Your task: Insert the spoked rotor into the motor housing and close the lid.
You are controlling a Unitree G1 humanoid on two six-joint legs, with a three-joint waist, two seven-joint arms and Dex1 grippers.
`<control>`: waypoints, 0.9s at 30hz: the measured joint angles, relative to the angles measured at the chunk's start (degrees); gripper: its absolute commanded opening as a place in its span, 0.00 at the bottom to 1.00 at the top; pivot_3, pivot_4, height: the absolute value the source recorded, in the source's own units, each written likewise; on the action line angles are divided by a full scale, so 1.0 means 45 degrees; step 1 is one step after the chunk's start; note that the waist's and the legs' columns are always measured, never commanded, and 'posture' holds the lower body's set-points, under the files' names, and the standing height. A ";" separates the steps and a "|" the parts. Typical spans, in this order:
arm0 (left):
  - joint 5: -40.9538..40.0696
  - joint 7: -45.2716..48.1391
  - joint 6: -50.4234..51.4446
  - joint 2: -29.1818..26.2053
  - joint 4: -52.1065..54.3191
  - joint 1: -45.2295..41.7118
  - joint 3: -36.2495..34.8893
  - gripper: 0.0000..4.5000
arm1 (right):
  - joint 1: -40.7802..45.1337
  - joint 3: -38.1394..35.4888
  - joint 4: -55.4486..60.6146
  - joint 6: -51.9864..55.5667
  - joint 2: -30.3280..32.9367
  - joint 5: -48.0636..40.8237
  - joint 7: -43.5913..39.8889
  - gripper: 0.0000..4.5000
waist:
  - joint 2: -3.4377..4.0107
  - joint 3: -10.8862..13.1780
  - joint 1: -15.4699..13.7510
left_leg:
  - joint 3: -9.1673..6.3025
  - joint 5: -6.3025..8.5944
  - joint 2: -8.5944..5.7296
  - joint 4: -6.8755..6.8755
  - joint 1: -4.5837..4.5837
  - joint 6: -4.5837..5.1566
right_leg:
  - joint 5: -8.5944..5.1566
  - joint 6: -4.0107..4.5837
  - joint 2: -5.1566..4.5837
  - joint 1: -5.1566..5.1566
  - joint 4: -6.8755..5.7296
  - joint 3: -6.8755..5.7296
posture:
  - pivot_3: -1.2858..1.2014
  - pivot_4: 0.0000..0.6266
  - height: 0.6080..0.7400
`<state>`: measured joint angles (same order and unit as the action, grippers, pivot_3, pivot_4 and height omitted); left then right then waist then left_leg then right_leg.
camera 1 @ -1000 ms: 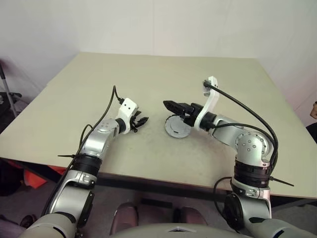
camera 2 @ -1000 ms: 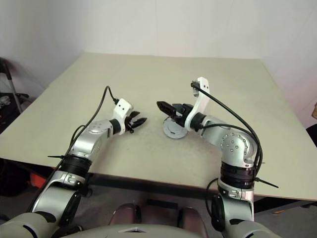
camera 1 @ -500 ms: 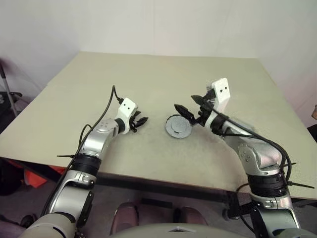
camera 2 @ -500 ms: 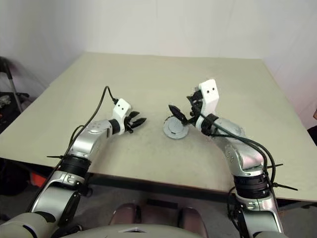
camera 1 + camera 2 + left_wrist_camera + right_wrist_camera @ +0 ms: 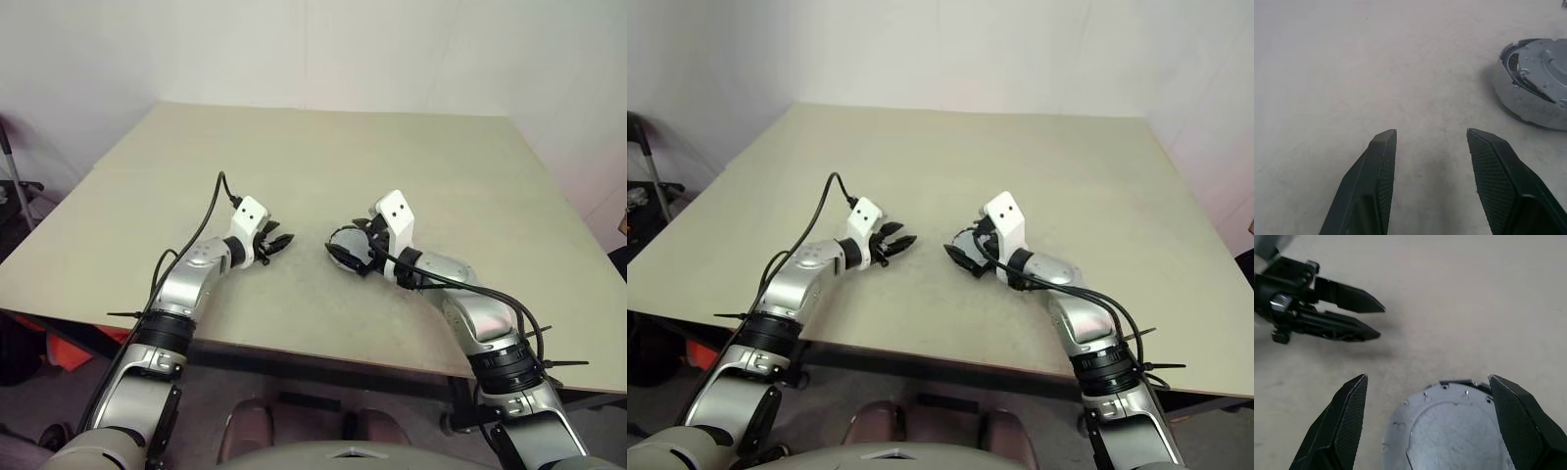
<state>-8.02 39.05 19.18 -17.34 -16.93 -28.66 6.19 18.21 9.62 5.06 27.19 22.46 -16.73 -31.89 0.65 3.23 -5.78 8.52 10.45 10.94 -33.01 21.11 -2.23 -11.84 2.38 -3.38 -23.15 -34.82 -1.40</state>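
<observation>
The motor housing (image 5: 1526, 105), a shallow silvery round cup, stands on the table with the grey notched lid (image 5: 1449, 431) lying on top; a dark gap shows at one edge of the lid. The spoked rotor is hidden. My right gripper (image 5: 1427, 377) is open wide and low over the table, one finger on each side of the lid and neither touching it. My left gripper (image 5: 1431, 131) is open a short way to the left of the housing. It points at the housing with only bare table between its fingers. From the head, both grippers (image 5: 281, 242) (image 5: 345, 247) face each other.
The beige table (image 5: 294, 157) stretches far behind and to both sides of the grippers. Its front edge (image 5: 294, 345) runs close under both forearms. A white wall rises behind the table. A grey pole (image 5: 12, 176) stands off the table's left side.
My right arm has dropped and rolled: its gripper was above the housing and now straddles it near the table. The left gripper has stayed put.
</observation>
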 measured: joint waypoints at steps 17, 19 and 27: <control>-0.0122 0.0008 0.0198 -0.0002 0.0268 0.0106 -0.0003 0.54 | -0.0217 -0.0371 -0.0892 -0.0360 -0.0057 0.0402 -0.0185 0.99 | -0.0001 0.0000 0.0011 | 0.0000 0.0003 0.0000 -0.0002 -0.0002 0.0005 | 0.0002 0.0004 0.0000 0.0002 0.0000 0.0000 | 0.52 0.00 1.00; -0.0125 0.0005 0.0203 -0.0002 0.0268 0.0106 -0.0004 0.54 | -0.0242 -0.0369 -0.1077 -0.0418 -0.0070 0.0503 -0.0233 0.99 | -0.0001 -0.0001 0.0012 | 0.0000 0.0003 0.0000 -0.0002 -0.0001 0.0006 | 0.0002 0.0004 0.0000 0.0002 0.0000 0.0000 | 0.52 0.00 1.00; -0.0132 -0.0090 0.0267 -0.0002 0.0270 0.0108 -0.0004 0.54 | -0.0284 -0.0367 -0.1145 -0.0499 -0.0187 0.0780 -0.0347 0.91 | -0.0002 -0.0001 0.0016 | 0.0000 0.0004 0.0000 -0.0004 -0.0009 0.0008 | 0.0003 0.0005 0.0000 0.0010 -0.0001 0.0000 | 0.52 0.00 1.00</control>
<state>-8.62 38.65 20.38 -17.35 -15.72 -28.18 6.18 16.93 7.97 -0.09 24.94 21.62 -13.22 -33.45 0.64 3.22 -5.71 8.52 10.47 10.94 -33.02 21.07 -2.19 -11.82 2.40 -3.38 -23.11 -34.83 -1.40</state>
